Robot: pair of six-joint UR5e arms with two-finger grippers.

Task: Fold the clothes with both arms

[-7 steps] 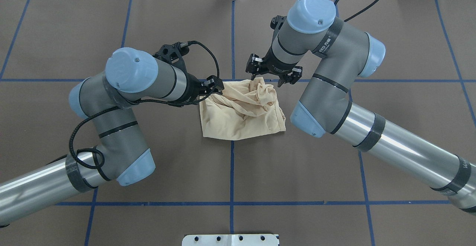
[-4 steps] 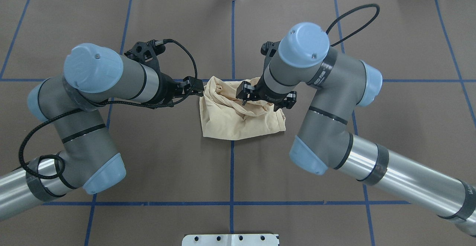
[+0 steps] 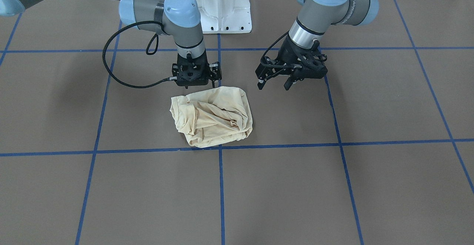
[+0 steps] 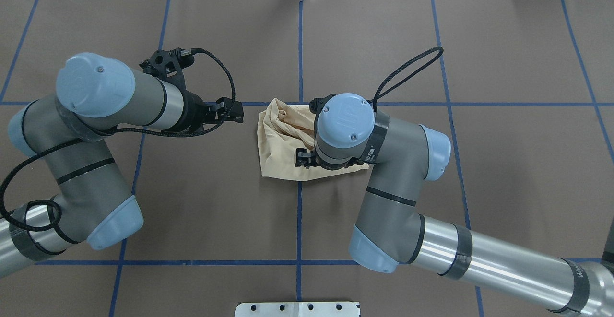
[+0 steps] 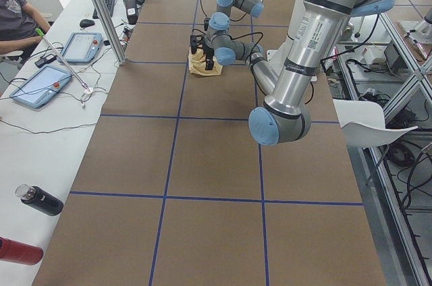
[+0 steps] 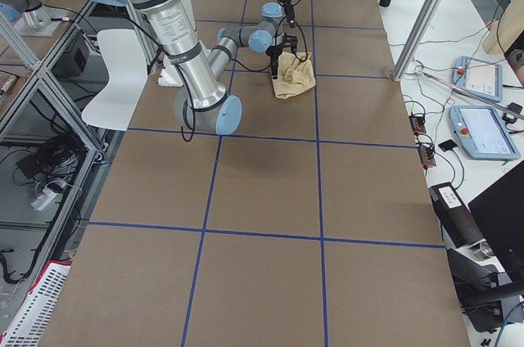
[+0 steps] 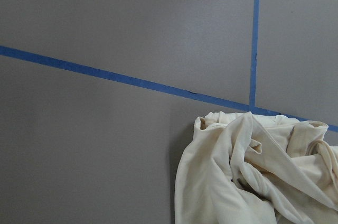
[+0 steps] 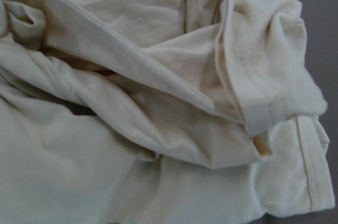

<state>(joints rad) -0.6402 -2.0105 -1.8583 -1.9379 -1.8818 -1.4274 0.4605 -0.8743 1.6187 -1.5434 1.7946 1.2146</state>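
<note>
The pale cream-yellow shirt (image 3: 211, 117) lies crumpled in a rough bundle at the table's middle; its print is hidden. It also shows in the overhead view (image 4: 283, 135), the left wrist view (image 7: 253, 176) and fills the right wrist view (image 8: 158, 102). My right gripper (image 3: 199, 86) points straight down at the shirt's robot-side edge with its fingers spread, open; in the overhead view its wrist covers it. My left gripper (image 3: 274, 85) is open and empty, hanging above bare table beside the shirt, also seen from overhead (image 4: 232, 111).
The brown table cover (image 4: 431, 187) carries a grid of blue tape lines (image 4: 299, 221). The white pedestal base (image 3: 222, 7) stands at the robot's edge. A side bench with tablets (image 5: 40, 87) and bottles (image 5: 40, 199) runs along the operators' side, with a person (image 5: 13, 16) there.
My left gripper drew back off the shirt's side. My right gripper moved across the shirt from its far edge to its robot-side edge. The far fold fell flatter.
</note>
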